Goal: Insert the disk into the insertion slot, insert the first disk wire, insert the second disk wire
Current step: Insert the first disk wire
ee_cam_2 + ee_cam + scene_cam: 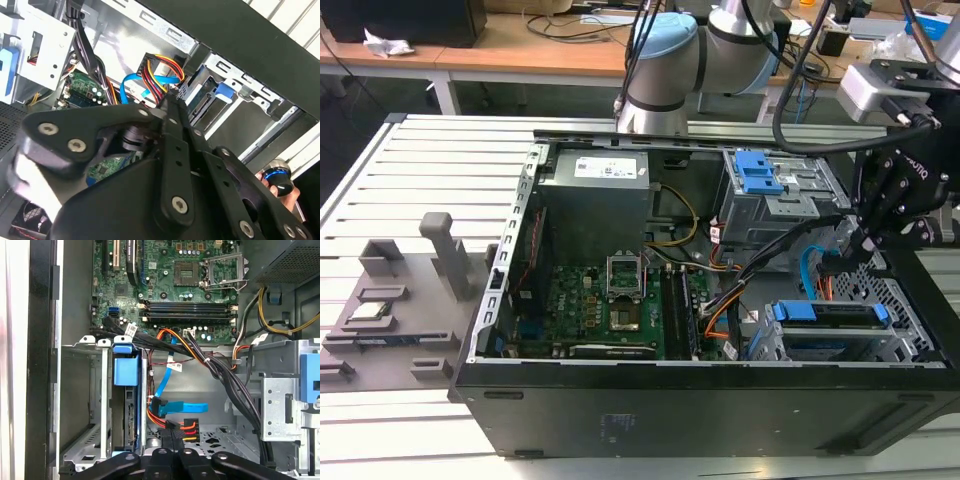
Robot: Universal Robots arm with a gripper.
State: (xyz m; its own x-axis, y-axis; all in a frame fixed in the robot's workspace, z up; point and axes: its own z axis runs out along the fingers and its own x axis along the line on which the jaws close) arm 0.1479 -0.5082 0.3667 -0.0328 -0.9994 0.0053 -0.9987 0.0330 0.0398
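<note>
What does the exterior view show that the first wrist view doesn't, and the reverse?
Exterior view: the arm reaching over the case, and the grey fixture on that view's left. First wrist view: the gripper shut on the first disk wire, seen close up. Both: the disk seated in the insertion slot, the second disk wire and the motherboard.

silver arm (655, 115) with pale blue joint caps (665, 48), looped black cables (777, 105), and black jaws dotted with silver screws.
</note>
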